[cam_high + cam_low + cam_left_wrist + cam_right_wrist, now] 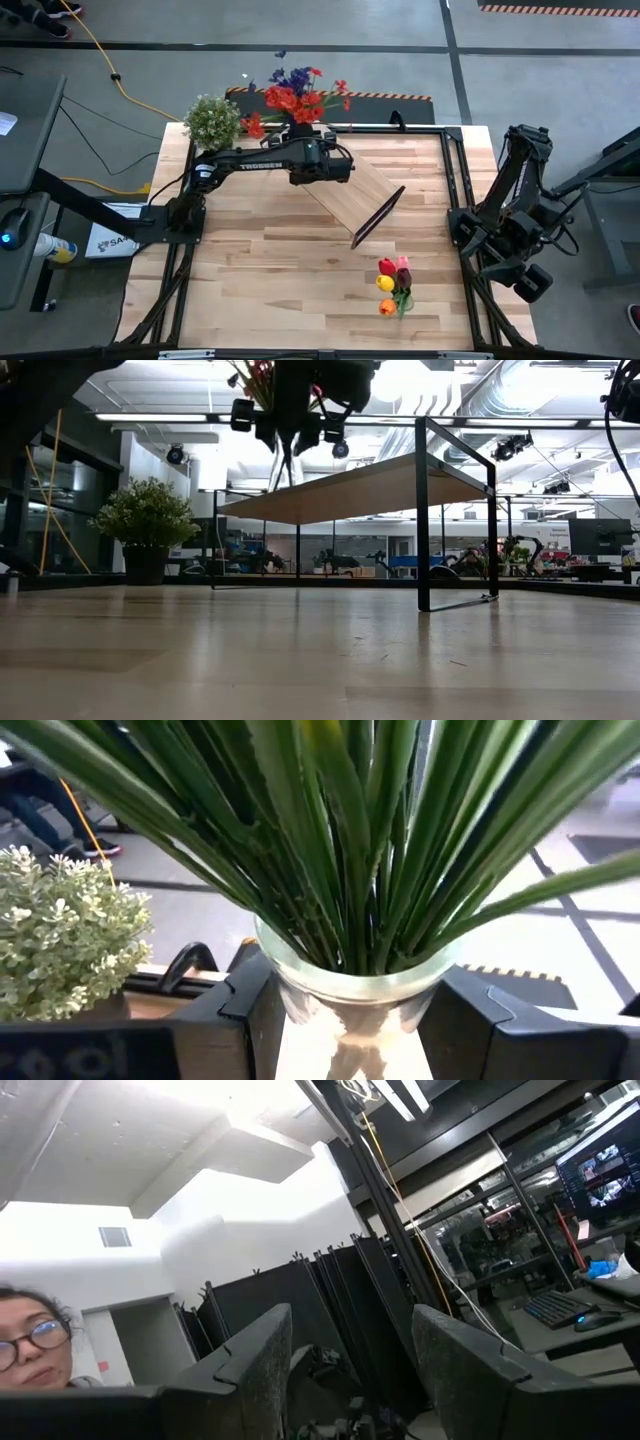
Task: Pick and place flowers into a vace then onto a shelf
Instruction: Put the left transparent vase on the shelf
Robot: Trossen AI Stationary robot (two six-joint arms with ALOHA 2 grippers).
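Note:
A clear glass vase (350,982) full of green stems sits between the fingers of my left gripper (350,1020), which is shut on it. Its flowers (295,98), red and purple, show above the shelf's far end. The shelf (352,195), a light-wood board on black frame legs, stands on the table's middle. In the low view my left gripper (300,410) hangs over the shelf (350,490). More flowers (393,285), tulips in red, yellow and orange, lie on the table near its front. My right gripper (350,1370) is open at the table's right edge and holds nothing. My left gripper pinches the vase's glass wall just under the rim (300,995) between its two fingers (245,1010), one on each side. The fingers reach in roughly level from the table's near side. The vase stands upright in the hold, stems rising out of it.
A bushy green potted plant (212,120) stands at the table's far left corner, close to the left of the vase. The right arm (510,225) is folded by the right edge. Bare tabletop (250,280) lies in front of the shelf. A person shows in the right wrist view.

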